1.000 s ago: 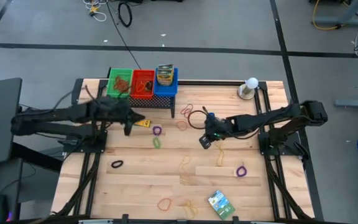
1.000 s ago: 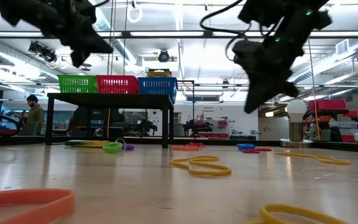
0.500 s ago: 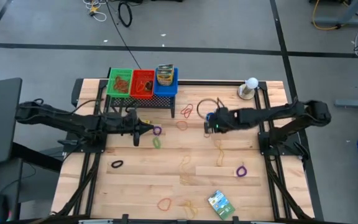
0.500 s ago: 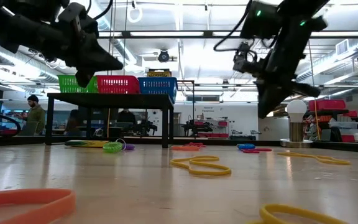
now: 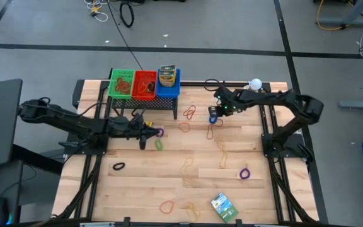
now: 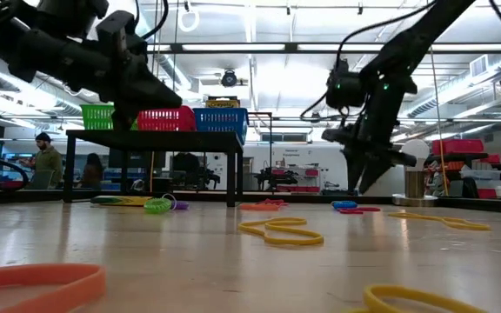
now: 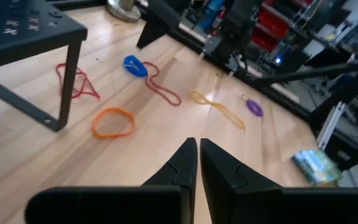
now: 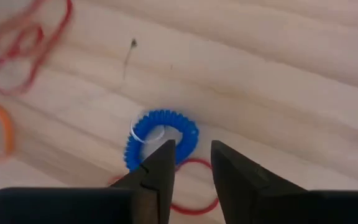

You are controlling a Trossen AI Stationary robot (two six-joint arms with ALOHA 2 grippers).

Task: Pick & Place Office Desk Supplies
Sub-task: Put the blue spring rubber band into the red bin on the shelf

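Note:
Rubber bands lie scattered flat on the wooden table (image 5: 137, 183). My right gripper (image 5: 213, 115) hangs open just above a blue coiled band (image 8: 163, 135), which lies on the wood partly over a red band (image 8: 191, 198); the fingertips stand at the band's near edge without touching it. My left gripper (image 5: 147, 135) is shut well above the table beside a purple band (image 5: 160, 132) and a green band (image 5: 159, 144), with nothing seen between its fingers (image 7: 197, 155). A green printed packet (image 5: 223, 205) lies near the front edge.
A black rack (image 5: 144, 101) at the far edge carries green (image 5: 121, 84), red (image 5: 145, 84) and blue (image 5: 167, 82) baskets. A white ball on a base (image 5: 254, 85) stands far right. Black (image 5: 118, 166), purple (image 5: 244, 173), tan (image 5: 188, 165) and orange (image 5: 166, 205) bands lie nearer.
My right gripper has swung from the table's middle toward the far edge and now hangs over the blue band. My left gripper has sunk and reached toward the table's right, ending beside the purple and green bands.

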